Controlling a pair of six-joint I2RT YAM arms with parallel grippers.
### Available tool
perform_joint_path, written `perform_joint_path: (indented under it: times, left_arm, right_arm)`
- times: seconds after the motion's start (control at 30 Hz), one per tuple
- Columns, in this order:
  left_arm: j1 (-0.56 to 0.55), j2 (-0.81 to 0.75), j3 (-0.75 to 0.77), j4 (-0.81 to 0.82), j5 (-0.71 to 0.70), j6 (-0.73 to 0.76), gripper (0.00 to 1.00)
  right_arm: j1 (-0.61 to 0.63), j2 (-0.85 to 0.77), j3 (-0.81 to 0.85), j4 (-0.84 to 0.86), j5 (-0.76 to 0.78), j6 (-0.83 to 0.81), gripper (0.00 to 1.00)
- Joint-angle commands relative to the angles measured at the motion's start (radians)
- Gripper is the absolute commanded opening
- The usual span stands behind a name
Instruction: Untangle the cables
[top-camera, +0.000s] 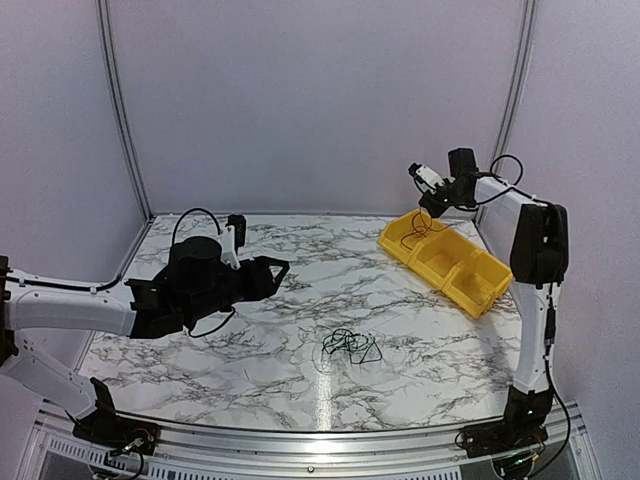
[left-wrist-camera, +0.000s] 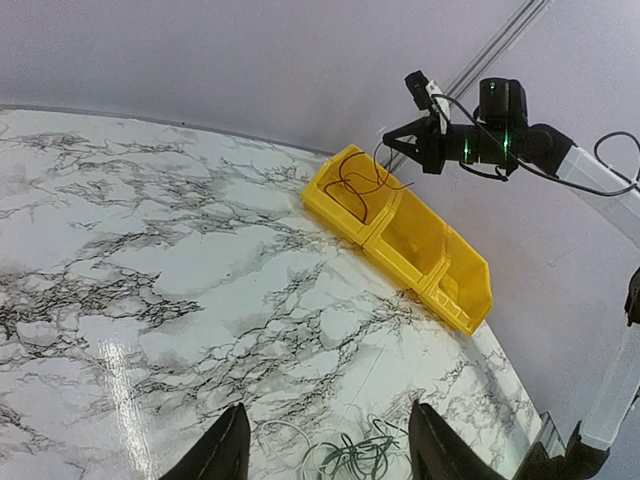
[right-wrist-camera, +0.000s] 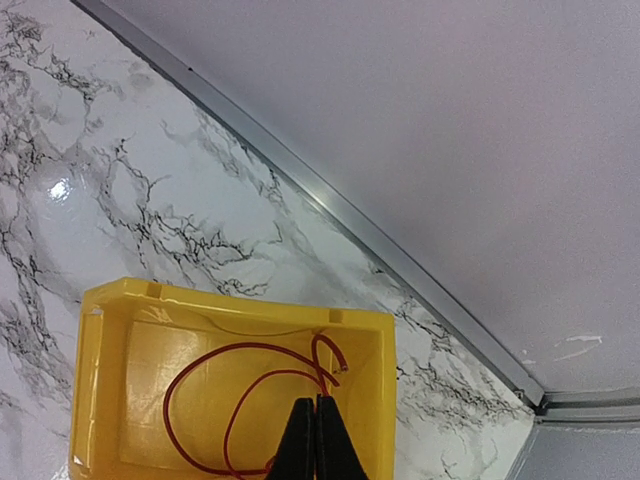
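Observation:
A tangle of thin dark cables (top-camera: 350, 347) lies on the marble table, front of centre. In the left wrist view the tangle (left-wrist-camera: 362, 455) shows between the fingertips of my open, empty left gripper (left-wrist-camera: 328, 410), with pale loops beside it. In the top view the left gripper (top-camera: 280, 271) hovers left of the tangle. My right gripper (top-camera: 431, 207) hangs over the far compartment of the yellow bin (top-camera: 470, 275). In the right wrist view it (right-wrist-camera: 316, 400) is shut on a thin red cable (right-wrist-camera: 200, 355) that loops inside that compartment (right-wrist-camera: 240, 305).
The yellow bin (left-wrist-camera: 440, 270) has three compartments and stands at the back right near the wall rail (right-wrist-camera: 330, 200). The two nearer compartments look empty. White walls enclose the table on three sides.

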Motion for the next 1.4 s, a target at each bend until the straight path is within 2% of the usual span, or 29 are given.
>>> perform_joint_path:
  times: [0.0,0.2,0.33,0.47,0.73,0.9,1.0,1.13,1.37]
  left_arm:
    - [-0.007,-0.027,-0.006,-0.018,-0.022,-0.011,0.57]
    - [-0.008,-0.022,-0.012,-0.017,-0.026,-0.011,0.57]
    - [-0.008,-0.003,0.000,-0.018,-0.021,-0.007,0.57]
    - [-0.008,0.013,0.014,-0.018,-0.020,-0.001,0.57]
    - [-0.008,0.047,0.032,-0.016,-0.017,-0.002,0.57]
    - [-0.008,0.067,0.059,-0.018,-0.017,0.016,0.56]
    - [-0.008,0.061,0.071,-0.020,-0.038,0.019,0.56]
    - [-0.008,0.058,0.068,-0.021,-0.056,0.029,0.56]
    - [-0.008,0.120,0.078,-0.021,0.022,0.058,0.56]
  right_arm:
    - [0.016,0.031,0.069,0.035,0.015,-0.022,0.00]
    - [0.075,0.045,0.099,0.027,-0.022,-0.009,0.00]
    - [0.106,0.063,0.103,0.036,0.011,-0.024,0.00]
    - [0.088,0.081,0.085,0.046,0.071,-0.060,0.00]
    - [0.046,0.074,0.027,0.033,0.092,-0.086,0.00]
    - [0.047,0.035,0.023,0.006,0.076,-0.081,0.22]
    - [0.045,-0.049,-0.013,-0.015,0.084,-0.061,0.30]
    - [0.044,-0.260,-0.135,-0.028,0.020,-0.049,0.38]
    - [0.079,-0.570,-0.367,-0.131,-0.169,-0.067,0.42]
